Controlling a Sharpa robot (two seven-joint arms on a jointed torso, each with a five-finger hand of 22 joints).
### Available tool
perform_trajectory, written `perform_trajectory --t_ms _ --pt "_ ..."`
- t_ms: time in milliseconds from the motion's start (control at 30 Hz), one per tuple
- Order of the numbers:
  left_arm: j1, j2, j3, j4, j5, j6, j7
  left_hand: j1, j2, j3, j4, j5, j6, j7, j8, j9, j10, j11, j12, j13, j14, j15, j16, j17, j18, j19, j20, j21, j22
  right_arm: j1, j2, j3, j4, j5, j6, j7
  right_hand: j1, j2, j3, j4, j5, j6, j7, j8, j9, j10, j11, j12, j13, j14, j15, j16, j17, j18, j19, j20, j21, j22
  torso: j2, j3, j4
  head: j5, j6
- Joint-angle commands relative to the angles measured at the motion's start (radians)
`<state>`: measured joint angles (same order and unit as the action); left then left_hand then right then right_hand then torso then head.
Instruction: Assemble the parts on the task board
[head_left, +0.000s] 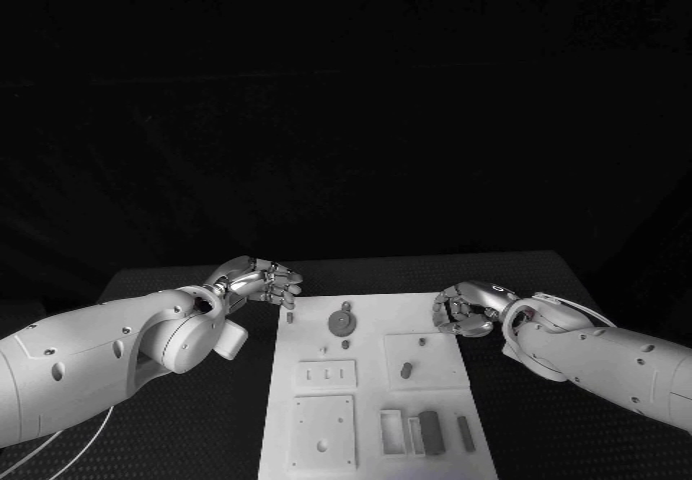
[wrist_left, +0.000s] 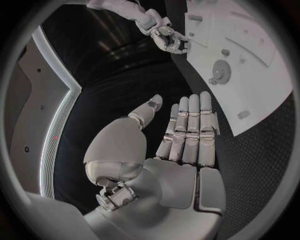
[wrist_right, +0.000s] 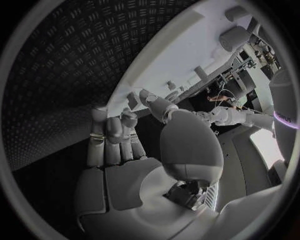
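Parts on task board; left robot hand empty, fingers apart.

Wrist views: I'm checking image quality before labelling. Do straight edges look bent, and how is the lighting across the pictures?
Left wrist view: the task board edge bows under fisheye distortion. Right wrist view: the board's rim curves likewise. Head view: background is black, the board stands out pale, evenly lit.

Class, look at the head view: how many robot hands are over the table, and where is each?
2. The left hand hovers at the task board's far left corner, holding nothing. The right hand hovers at its far right edge, fingers curled.
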<state>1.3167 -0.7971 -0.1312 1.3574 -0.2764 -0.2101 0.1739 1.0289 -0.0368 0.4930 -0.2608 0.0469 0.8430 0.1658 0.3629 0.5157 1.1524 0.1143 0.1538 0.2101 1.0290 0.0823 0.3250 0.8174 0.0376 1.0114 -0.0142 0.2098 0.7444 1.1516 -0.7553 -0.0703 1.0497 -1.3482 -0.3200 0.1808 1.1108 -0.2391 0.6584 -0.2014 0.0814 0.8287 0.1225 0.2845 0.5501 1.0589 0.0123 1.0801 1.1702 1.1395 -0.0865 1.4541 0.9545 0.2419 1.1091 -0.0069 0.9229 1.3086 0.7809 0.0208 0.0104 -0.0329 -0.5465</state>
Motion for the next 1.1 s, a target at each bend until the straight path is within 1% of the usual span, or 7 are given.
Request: perform_trajectory --t_ms 33,333,433,567,800,933,1100 --pt "0.000 0.001 0.001 0.002 -0.003 0.016 0.013 -0.007 0.002 -0.002 0.000 0.004 0.002 0.007 -0.007 -0.001 0.000 0.006 -0.007 0.002 0.003 0.000 -0.005 0.002 0.017 0.002 -0.003 -0.003 0.001 -0.003 0.004 0.000 -0.006 -0.001 0.009 0.013 0.002 0.019 -0.001 0.004 -0.003 0.019 0.006 0.010 0.004 -0.034 0.006 0.007 -0.002 0.002 0.000 0.007 0.002 0.020 0.003 -0.005 0.006 0.021 0.000 0.0001 -0.0011 0.002 -0.003" --pt "0.000 0.002 0.001 0.001 -0.003 0.019 0.011 -0.007 0.001 -0.002 0.000 0.004 0.001 0.007 -0.007 -0.001 0.000 0.006 -0.007 0.002 0.003 0.000 -0.006 0.002 0.017 0.001 -0.003 -0.004 0.001 -0.007 0.015 0.000 -0.015 0.003 0.006 0.018 0.003 0.054 -0.002 -0.004 -0.003 0.050 0.006 0.025 0.011 -0.032 0.006 0.014 -0.008 0.004 0.000 0.010 0.001 0.020 0.002 -0.006 0.012 0.021 0.000 0.0008 -0.0012 0.004 -0.006" --pt "0.000 0.001 0.000 0.002 -0.003 0.019 0.010 -0.007 0.001 -0.002 0.000 0.004 0.001 0.007 -0.007 -0.001 0.000 0.006 -0.008 0.002 0.003 0.000 -0.006 0.003 0.017 0.001 -0.003 -0.004 0.001 -0.009 0.020 0.000 -0.020 0.005 0.006 0.019 0.001 0.062 -0.004 -0.007 -0.003 0.061 0.006 0.030 0.012 -0.032 0.006 0.016 -0.010 0.005 0.000 0.011 0.001 0.020 0.002 -0.007 0.014 0.020 0.000 0.0005 -0.0009 0.004 -0.007" --pt "0.000 0.001 0.000 0.002 -0.003 0.020 0.009 -0.007 0.001 -0.002 0.000 0.004 0.001 0.008 -0.007 -0.002 0.000 0.006 -0.008 0.002 0.003 0.000 -0.006 0.003 0.017 0.001 -0.003 -0.004 0.001 -0.011 0.025 0.000 -0.024 0.007 0.002 0.020 0.000 0.066 -0.004 -0.008 -0.003 0.067 0.007 0.032 0.013 -0.031 0.006 0.018 -0.011 0.006 0.001 0.012 0.001 0.020 0.002 -0.007 0.015 0.020 0.001 0.0003 0.0000 0.005 -0.008" --pt "0.000 -0.001 0.000 0.003 -0.003 0.021 0.009 -0.007 0.001 -0.002 0.000 0.004 0.000 0.008 -0.008 -0.002 -0.001 0.006 -0.008 0.002 0.003 0.000 -0.007 0.003 0.018 0.001 -0.003 -0.004 0.002 -0.012 0.028 0.000 -0.030 0.009 0.001 0.018 -0.002 0.072 -0.005 -0.010 -0.003 0.074 0.007 0.034 0.014 -0.030 0.007 0.020 -0.013 0.007 0.001 0.013 0.001 0.020 0.002 -0.008 0.017 0.020 0.001 -0.0006 -0.0007 0.006 -0.012" --pt "0.000 -0.001 0.000 0.003 -0.003 0.022 0.008 -0.007 0.001 -0.002 0.000 0.004 0.000 0.008 -0.008 -0.002 -0.001 0.006 -0.008 0.002 0.003 0.000 -0.007 0.004 0.018 0.001 -0.003 -0.004 0.002 -0.012 0.029 0.000 -0.032 0.009 -0.001 0.017 -0.002 0.076 -0.005 -0.012 -0.002 0.080 0.008 0.036 0.014 -0.029 0.007 0.021 -0.014 0.008 0.001 0.013 0.001 0.020 0.003 -0.008 0.018 0.020 0.000 0.0000 -0.0020 0.008 -0.014" --pt "0.000 -0.002 0.000 0.004 -0.003 0.023 0.007 -0.007 0.001 -0.002 0.000 0.004 0.000 0.008 -0.008 -0.002 -0.001 0.006 -0.009 0.003 0.003 0.000 -0.008 0.004 0.018 0.001 -0.003 -0.005 0.002 -0.012 0.029 0.000 -0.033 0.009 -0.004 0.016 -0.003 0.083 -0.005 -0.013 -0.002 0.087 0.008 0.038 0.015 -0.029 0.007 0.022 -0.016 0.008 0.002 0.014 0.000 0.020 0.002 -0.008 0.019 0.020 -0.001 -0.0003 -0.0024 0.008 -0.015"
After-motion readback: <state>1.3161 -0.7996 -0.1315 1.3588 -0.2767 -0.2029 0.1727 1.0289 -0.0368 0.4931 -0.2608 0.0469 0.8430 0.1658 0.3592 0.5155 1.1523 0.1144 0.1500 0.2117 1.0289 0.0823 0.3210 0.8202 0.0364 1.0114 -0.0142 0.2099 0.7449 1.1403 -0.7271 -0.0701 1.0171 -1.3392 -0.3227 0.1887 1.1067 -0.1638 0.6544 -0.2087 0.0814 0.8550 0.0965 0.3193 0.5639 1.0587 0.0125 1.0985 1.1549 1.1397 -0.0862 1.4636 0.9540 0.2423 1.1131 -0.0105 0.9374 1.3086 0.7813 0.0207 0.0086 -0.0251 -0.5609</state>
